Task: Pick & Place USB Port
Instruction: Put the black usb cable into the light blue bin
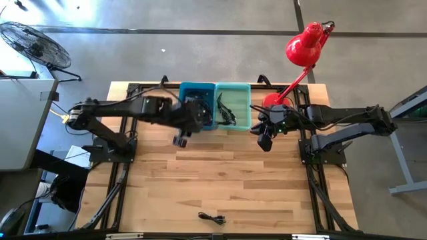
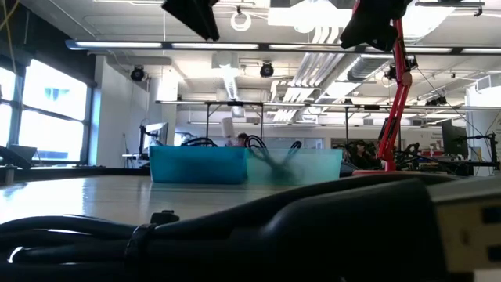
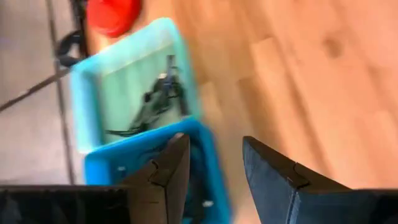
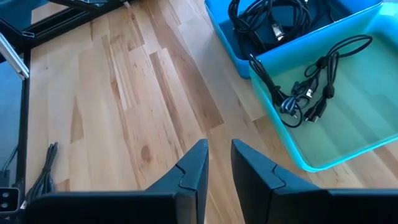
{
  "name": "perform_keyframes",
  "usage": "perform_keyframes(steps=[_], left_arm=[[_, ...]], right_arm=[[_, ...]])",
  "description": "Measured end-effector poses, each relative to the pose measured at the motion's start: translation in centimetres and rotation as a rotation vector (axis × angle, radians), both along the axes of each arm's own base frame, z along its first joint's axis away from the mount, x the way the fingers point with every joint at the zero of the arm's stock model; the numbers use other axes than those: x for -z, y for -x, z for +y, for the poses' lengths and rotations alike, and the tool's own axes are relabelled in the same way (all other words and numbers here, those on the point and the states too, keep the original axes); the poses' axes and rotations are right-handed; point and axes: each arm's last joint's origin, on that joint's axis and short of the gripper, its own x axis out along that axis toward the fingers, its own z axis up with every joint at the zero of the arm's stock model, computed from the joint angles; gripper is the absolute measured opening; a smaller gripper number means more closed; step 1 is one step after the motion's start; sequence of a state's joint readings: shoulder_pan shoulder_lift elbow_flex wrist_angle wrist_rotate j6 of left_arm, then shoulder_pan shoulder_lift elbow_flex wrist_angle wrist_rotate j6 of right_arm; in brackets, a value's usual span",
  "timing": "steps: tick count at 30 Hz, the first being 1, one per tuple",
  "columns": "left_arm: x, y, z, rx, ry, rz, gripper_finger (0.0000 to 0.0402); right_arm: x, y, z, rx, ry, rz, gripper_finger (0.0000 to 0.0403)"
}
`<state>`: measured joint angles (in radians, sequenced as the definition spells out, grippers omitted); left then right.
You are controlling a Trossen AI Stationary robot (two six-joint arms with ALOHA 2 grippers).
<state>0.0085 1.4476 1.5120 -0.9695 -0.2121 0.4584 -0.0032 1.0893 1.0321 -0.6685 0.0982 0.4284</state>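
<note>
A black USB cable (image 1: 212, 218) lies loose on the wood table near its front edge, and it fills the foreground of the low view (image 2: 235, 235). At the table's far edge a blue bin (image 1: 197, 87) holds several dark cables (image 4: 273, 18). Beside it a teal bin (image 1: 233, 87) holds a coiled black cable (image 4: 308, 90). My left gripper (image 1: 180, 139) hangs open and empty in the air just in front of the blue bin (image 3: 214, 140). My right gripper (image 1: 265, 141) hangs in front of the teal bin's right end, with a narrow gap between its fingers and nothing in it (image 4: 219, 146).
A red desk lamp (image 1: 303, 47) stands at the far right corner, its base next to the teal bin. Black frame rails run along the table's left and right sides. Bare wood (image 1: 220, 173) stretches between the bins and the loose cable.
</note>
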Motion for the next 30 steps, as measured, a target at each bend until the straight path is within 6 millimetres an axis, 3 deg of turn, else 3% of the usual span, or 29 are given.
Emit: perform_keyframes(steps=[10, 17, 24, 30], left_arm=[[0.2, 1.3, -8.9, 0.208, 0.396, 0.054, 0.0145], [-0.2, 1.9, -14.9, 0.165, 0.509, -0.056, 0.0145], [1.9, 2.3, -19.0, 0.045, 0.462, -0.061, 0.0145], [4.1, 0.9, -20.9, -0.098, 0.511, -0.075, 0.0145]], right_arm=[[0.0, 0.0, 1.5, -0.056, -0.015, -0.001, 0.0062], [0.2, -0.2, 3.0, -0.12, -0.019, 0.0, 0.0062], [0.4, -0.4, 4.4, -0.128, -0.075, -0.001, 0.0062], [0.3, -0.1, 5.8, -0.161, -0.103, -0.002, 0.0062]])
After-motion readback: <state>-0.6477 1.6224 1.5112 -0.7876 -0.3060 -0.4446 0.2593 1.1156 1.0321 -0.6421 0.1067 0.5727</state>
